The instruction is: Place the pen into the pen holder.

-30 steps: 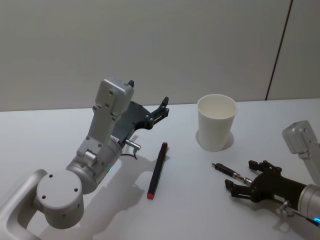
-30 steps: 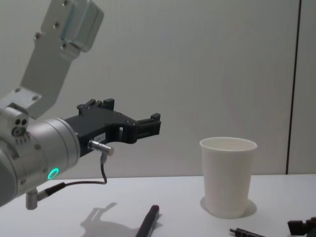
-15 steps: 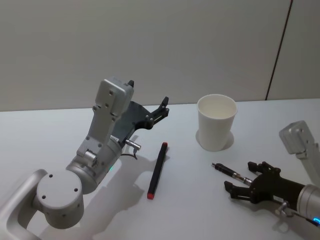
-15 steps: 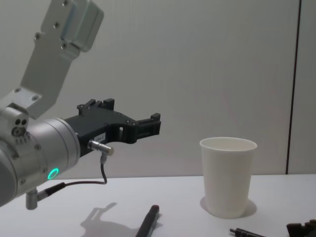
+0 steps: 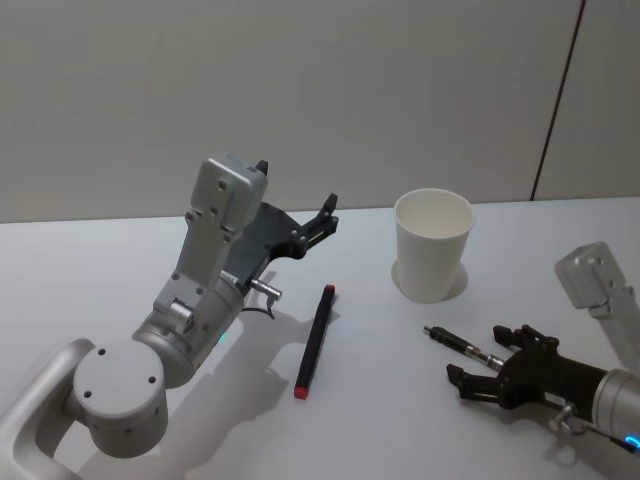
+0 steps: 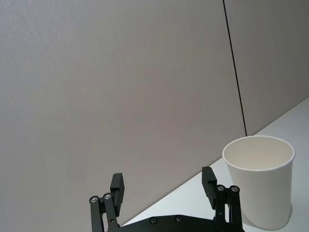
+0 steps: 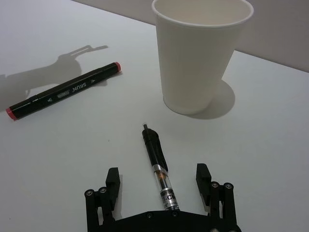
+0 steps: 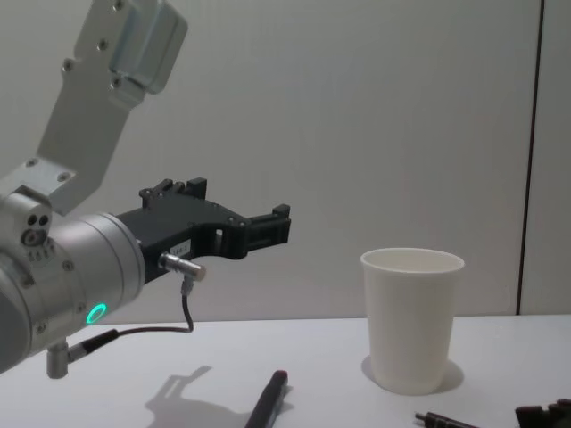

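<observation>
Right pincer (image 5: 475,352): sat low at the lower right of the head view, released and spread wide, grasping nothing; in the right wrist view (image 7: 158,175) straddled the near end of the pen with both fingers (image 7: 112,178) apart from it.

Pen (image 5: 460,346): lay flat on the white surface (image 5: 120,260), slim and black with a clear section towards its tip; pointed its clicker end past the left side of the pen holder, well short of it; showed in the right wrist view (image 7: 157,164) at lower centre, and at the bottom right edge of the chest view (image 8: 437,419).

Marker (image 5: 314,340): lay flat at the centre of the head view, thicker than the pen, black with a red cap at each end; rested apart from the pen and both pincers; crossed the left part of the right wrist view (image 7: 63,91) beside the arm's shadow.

Left pincer (image 5: 330,212): hung raised above the surface, left of centre in the head view, released and empty; faced the wall in the left wrist view (image 6: 163,183); stood at mid-height in the chest view (image 8: 284,225).

Pen holder (image 5: 432,250): stood upright and empty, a white paper cup, right of centre in the head view, beyond the pen; also seen at lower right in the left wrist view (image 6: 260,193) and chest view (image 8: 412,321), and at the top of the right wrist view (image 7: 198,63).

Wall (image 5: 300,90): rose plain and pale behind the surface.
</observation>
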`<state>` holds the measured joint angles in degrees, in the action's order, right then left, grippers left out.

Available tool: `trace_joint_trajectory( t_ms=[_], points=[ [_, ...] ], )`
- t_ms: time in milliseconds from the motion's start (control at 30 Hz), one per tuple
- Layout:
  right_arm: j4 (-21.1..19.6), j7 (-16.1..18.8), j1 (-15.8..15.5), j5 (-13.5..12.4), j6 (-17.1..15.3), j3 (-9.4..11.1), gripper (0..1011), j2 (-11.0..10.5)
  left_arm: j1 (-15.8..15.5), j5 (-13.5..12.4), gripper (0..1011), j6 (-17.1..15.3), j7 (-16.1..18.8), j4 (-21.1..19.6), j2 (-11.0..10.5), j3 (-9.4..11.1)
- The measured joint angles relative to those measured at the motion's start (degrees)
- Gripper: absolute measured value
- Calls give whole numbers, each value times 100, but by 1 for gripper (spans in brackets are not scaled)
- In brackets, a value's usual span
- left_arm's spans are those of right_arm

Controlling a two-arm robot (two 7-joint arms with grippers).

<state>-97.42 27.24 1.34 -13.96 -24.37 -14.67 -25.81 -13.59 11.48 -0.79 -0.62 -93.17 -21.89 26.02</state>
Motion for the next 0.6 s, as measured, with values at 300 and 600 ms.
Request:
trace_joint_trajectory(
  t_ms=[300, 600],
  points=[
    [1, 17, 6, 0, -10, -8, 845, 0, 0, 0, 1001, 0, 0, 0, 0, 0],
    [5, 19, 8, 0, -18, -10, 768, 0, 0, 0, 1001, 0, 0, 0, 0, 0]
  ],
)
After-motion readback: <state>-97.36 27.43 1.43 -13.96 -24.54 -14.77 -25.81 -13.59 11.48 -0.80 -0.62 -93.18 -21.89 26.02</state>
